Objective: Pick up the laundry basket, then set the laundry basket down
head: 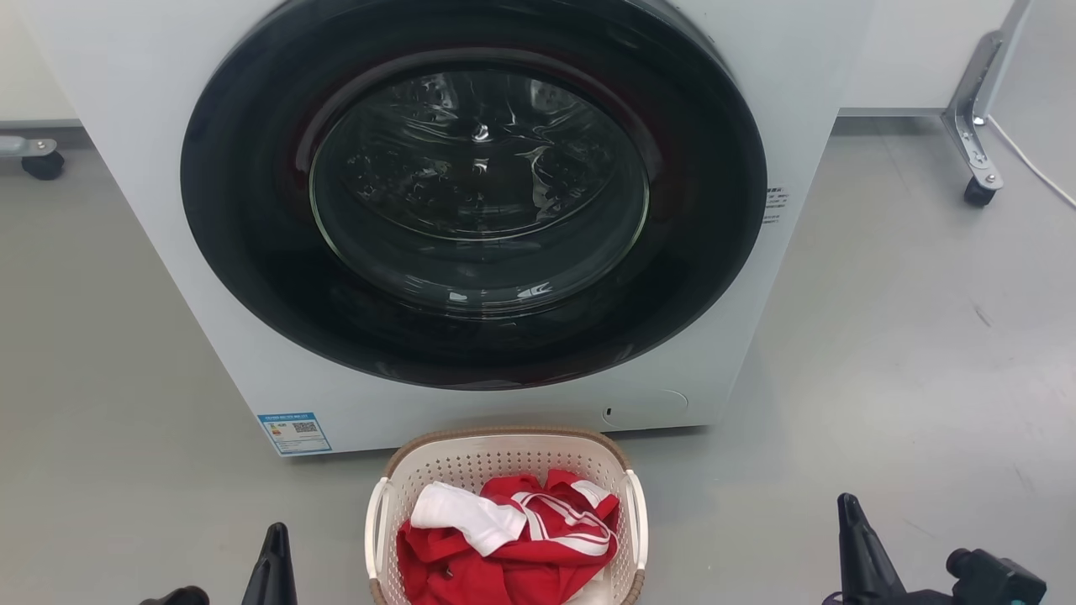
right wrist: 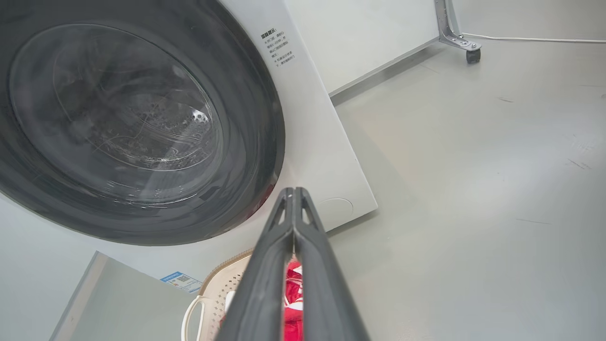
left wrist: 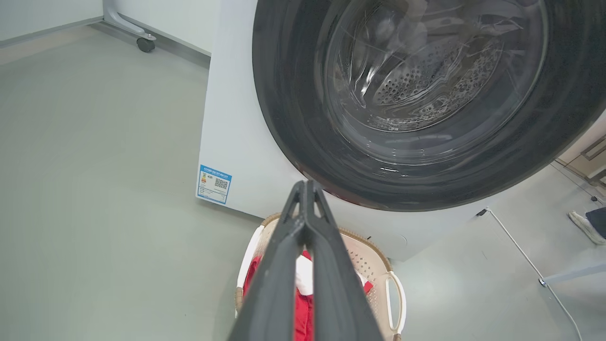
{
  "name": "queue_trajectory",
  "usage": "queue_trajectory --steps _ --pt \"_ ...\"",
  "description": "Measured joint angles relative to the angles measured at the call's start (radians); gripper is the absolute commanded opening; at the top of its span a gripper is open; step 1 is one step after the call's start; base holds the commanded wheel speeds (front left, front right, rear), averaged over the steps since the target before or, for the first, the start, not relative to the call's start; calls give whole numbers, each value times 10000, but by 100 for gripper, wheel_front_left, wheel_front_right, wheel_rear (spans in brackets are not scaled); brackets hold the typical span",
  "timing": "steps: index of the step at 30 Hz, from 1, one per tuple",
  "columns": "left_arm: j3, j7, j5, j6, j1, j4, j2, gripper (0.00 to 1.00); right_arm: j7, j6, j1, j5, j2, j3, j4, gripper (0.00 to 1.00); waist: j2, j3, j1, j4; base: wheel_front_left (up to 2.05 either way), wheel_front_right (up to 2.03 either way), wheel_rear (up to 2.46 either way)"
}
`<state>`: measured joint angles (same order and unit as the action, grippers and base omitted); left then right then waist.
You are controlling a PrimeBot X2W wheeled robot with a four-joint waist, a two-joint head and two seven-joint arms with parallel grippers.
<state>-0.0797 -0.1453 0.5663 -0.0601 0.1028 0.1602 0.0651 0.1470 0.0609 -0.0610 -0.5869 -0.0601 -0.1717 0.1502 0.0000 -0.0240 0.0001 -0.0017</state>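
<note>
Both clenched, empty: left gripper [head: 275,538] & right gripper [head: 847,508]; laundry basket [head: 504,460] (on floor [head: 891,378]) sits btwn them.

- A white washing machine [head: 210,252] stands just ahead of the left gripper [head: 276,550] and the right gripper [head: 849,521], its round dark door [head: 471,193] closed.
- A blue label [head: 293,433] sits low on the machine, ahead of the left gripper.
- Red and white clothes [head: 504,538] lie between the two grippers.
- A castor-footed metal leg [head: 975,151] and a white cable [head: 1034,168] lie well beyond the right gripper.
- A person's shoe [left wrist: 584,226] is far to the left gripper's right.
</note>
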Motion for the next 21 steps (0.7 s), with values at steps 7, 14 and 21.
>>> queue_trajectory --steps 7,14,21 --pt "130 232 988 178 -193 151 -17 0 -244 -180 136 -1009 27 309 169 0 0 22 0 2 0 0 0" --pt "368 564 2105 405 -397 282 -25 0 -587 -366 346 -2121 52 654 290 0 1 47 0 4 0 0 0" --pt "497 836 3162 539 -537 460 -44 0 -855 -539 436 -3133 71 953 493 0 1 70 0 6 0 0 0"
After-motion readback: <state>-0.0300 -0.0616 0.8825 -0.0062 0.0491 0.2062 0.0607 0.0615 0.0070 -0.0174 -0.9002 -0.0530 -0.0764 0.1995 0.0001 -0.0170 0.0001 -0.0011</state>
